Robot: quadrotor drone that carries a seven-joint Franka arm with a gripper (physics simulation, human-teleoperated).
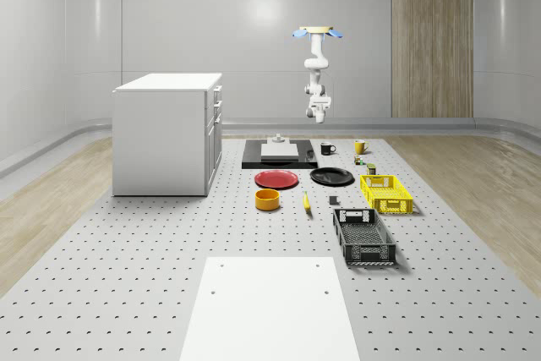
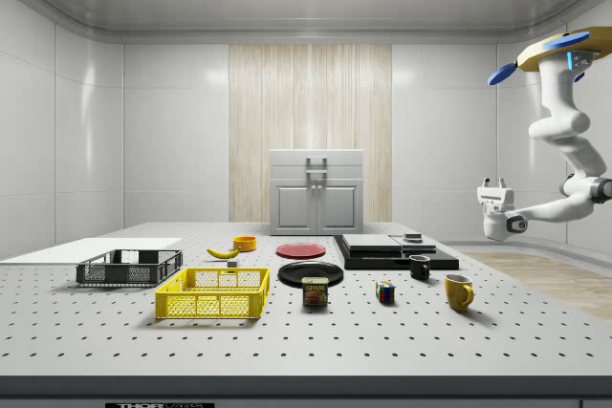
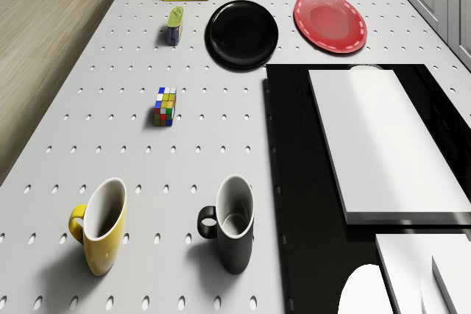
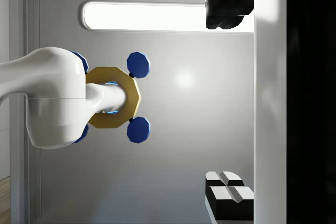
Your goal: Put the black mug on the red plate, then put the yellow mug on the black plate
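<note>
The black mug (image 1: 327, 149) (image 2: 420, 268) (image 3: 234, 233) stands upright on the table beside a black slab. The yellow mug (image 1: 359, 147) (image 2: 458, 291) (image 3: 103, 226) stands upright a little apart from it. Nearer the table's middle lie the red plate (image 1: 276, 179) (image 2: 301, 249) (image 3: 330, 22) and the black plate (image 1: 331, 177) (image 2: 311, 272) (image 3: 242, 34), both bare. The drone (image 1: 318, 33) (image 2: 555, 50) hovers high over the far end, above the mugs. Its arm bends down, and the gripper (image 1: 318, 112) (image 2: 493, 183) (image 4: 210, 100) hangs well above the mugs, pointing up at the drone, open, holding nothing.
A black slab (image 1: 254, 158) carries a white block. A white cabinet (image 1: 165, 133) stands at the whole-scene view's left. A yellow basket (image 1: 386, 193), black basket (image 1: 363, 237), yellow bowl (image 1: 267, 199), banana (image 1: 306, 201), Rubik's cube (image 3: 165, 106) and can (image 3: 175, 25) lie around the plates.
</note>
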